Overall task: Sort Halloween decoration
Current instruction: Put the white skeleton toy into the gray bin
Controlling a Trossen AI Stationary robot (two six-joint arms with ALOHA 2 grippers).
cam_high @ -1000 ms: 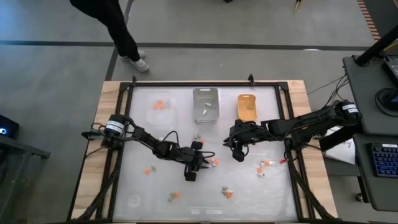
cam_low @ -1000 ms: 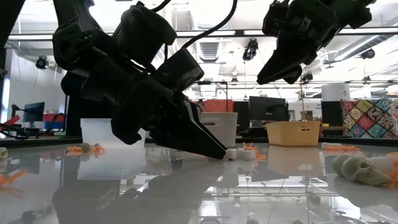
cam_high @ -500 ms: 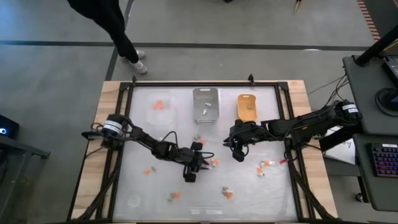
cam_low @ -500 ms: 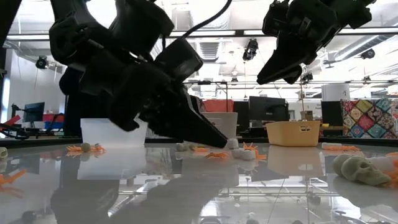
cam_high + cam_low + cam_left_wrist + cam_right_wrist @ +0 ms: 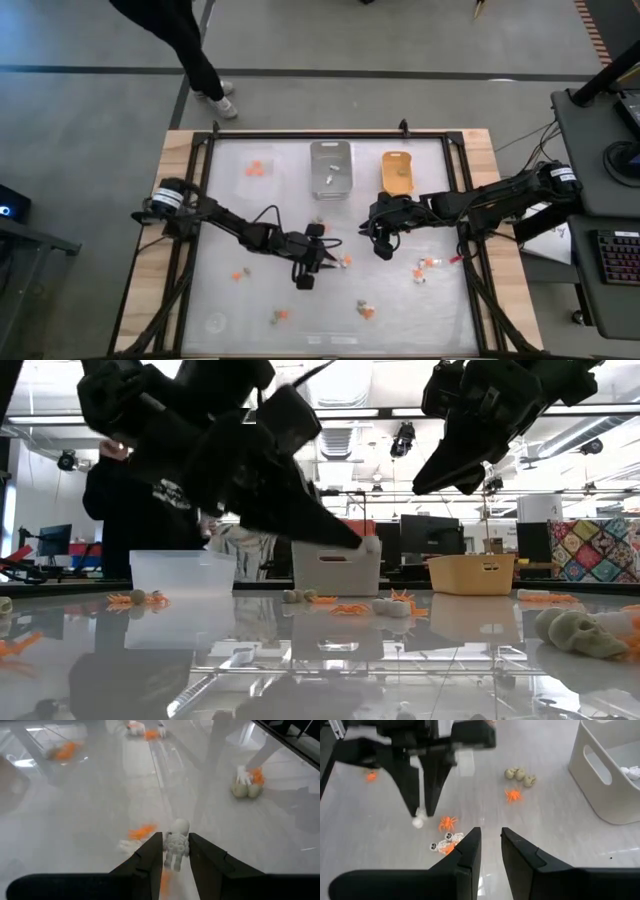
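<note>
A small white skeleton point(image 5: 176, 845) is gripped between the fingers of the left end effector point(image 5: 308, 263) and held above the table point(image 5: 440, 310) near its middle. The right end effector point(image 5: 383, 243) hangs over the table in front of the yellow tray point(image 5: 397, 171), fingers slightly apart and nothing held. The sorting is judged partly done: orange pieces point(image 5: 259, 168) lie in the clear tray point(image 5: 247, 180), and white ones are seen in the grey tray point(image 5: 331, 168). Left to sort are orange spiders point(image 5: 447, 823), tan skulls point(image 5: 519, 775) and further trinkets scattered toward the table's near edge. A person point(image 5: 185, 45) is seen beyond the table. The path to the trays is judged unobstructed.
</note>
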